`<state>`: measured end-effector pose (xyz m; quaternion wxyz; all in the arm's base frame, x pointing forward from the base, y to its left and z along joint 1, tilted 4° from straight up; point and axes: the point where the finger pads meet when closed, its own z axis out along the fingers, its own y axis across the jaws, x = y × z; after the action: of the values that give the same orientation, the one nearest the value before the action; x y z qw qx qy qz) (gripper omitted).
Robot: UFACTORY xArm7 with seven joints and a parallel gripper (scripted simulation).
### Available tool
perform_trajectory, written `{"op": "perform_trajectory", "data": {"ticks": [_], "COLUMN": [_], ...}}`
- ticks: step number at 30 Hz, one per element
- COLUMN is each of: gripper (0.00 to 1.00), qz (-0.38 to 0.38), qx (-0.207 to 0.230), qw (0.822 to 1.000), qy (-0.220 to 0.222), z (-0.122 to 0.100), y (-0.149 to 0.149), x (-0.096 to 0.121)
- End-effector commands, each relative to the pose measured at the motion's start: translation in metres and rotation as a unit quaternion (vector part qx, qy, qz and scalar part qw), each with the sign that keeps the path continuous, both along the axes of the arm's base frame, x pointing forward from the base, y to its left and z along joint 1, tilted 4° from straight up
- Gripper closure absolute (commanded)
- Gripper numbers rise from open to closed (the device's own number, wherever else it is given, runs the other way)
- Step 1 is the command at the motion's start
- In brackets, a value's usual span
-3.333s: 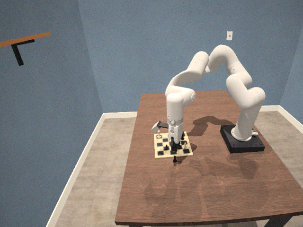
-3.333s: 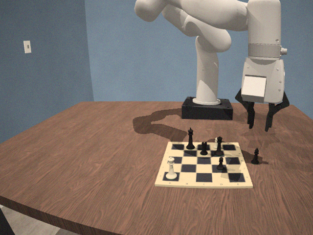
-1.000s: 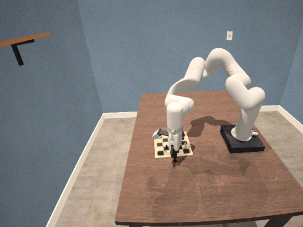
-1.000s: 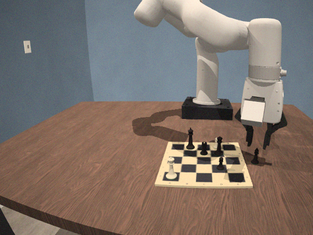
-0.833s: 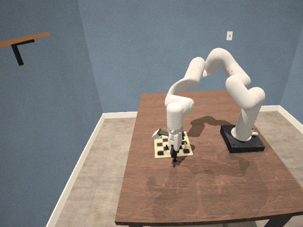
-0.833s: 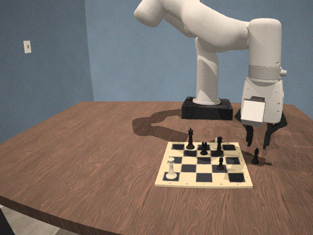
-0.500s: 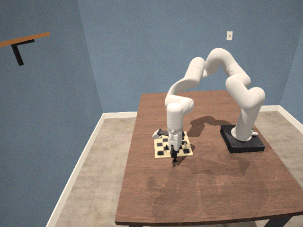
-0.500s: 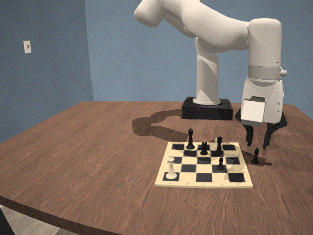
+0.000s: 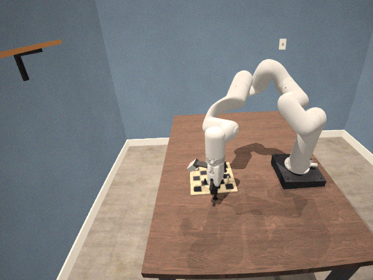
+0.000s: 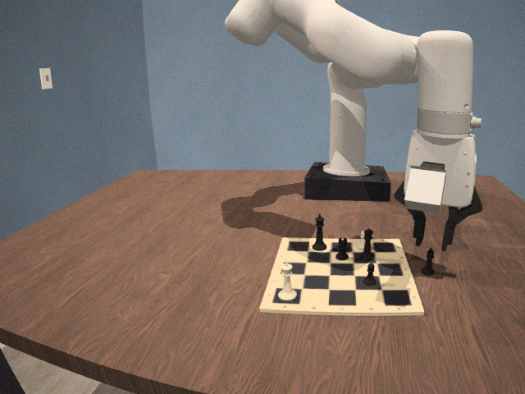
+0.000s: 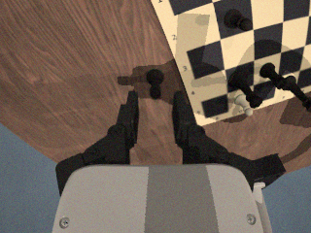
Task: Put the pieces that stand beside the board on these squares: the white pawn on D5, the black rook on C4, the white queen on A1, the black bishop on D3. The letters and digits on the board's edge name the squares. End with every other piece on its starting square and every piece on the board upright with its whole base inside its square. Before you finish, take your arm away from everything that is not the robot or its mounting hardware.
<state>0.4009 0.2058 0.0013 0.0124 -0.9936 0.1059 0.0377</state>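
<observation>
From above, I see the fingers [image 9: 214, 192] [image 10: 431, 246] near the black bishop [image 9: 215, 198] [image 10: 428, 263] [image 11: 155, 83]. In the exterior view it stands upright on the table [image 9: 256, 235] [image 10: 203, 339] [image 11: 58, 63] beside the chessboard [image 9: 194, 192] [image 10: 339, 313] [image 11: 196, 114], below them. The wrist view shows them parted, released, grasping nothing.

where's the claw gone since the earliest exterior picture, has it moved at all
Yes, down: in the exterior view, the claw ended above the line of the chessboard's far edge; now it reaches slightly below.
</observation>
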Motion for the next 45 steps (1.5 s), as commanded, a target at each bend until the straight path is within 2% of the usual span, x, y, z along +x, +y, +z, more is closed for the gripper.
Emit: {"op": "perform_trajectory", "data": {"ticks": [1,38,45], "gripper": [0.63,0.63,0.63], "qz": [0.000,0.000,0.000], "qx": [0.001,0.001,0.001], "qw": [1.000,1.000,1.000], "qy": [-0.002,-0.002,-0.002], "z": [0.0015,0.0014,-0.0045], "y": [0.0008,0.0008,0.0010], "x": [0.0012,0.0012,0.0008]}}
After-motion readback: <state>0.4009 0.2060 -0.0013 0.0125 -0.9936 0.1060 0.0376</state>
